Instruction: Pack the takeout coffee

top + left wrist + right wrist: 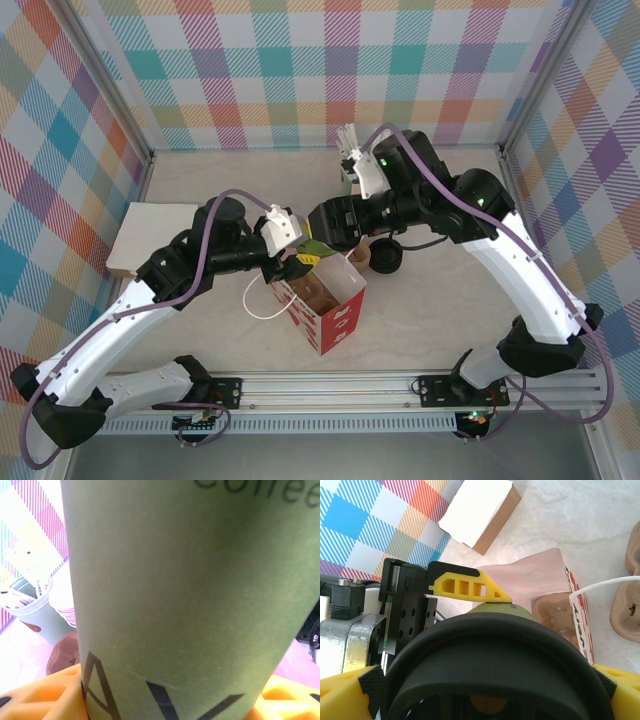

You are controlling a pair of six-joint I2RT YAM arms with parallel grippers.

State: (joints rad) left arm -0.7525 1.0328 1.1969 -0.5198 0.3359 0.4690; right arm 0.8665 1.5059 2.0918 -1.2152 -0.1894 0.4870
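The takeout coffee I'm holding: dark green paper cup, "coffee" printed at the top right of my left wrist view, round black lid on, roughly dead centre in the overhead shot.

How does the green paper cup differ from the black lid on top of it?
The dark green paper cup is tall, lettered and gripped round its wall by the left claw; the round black plastic lid is low, plain and fitted on the cup's top. Both sit between yellow fingers beside the open red-and-white paper bag.
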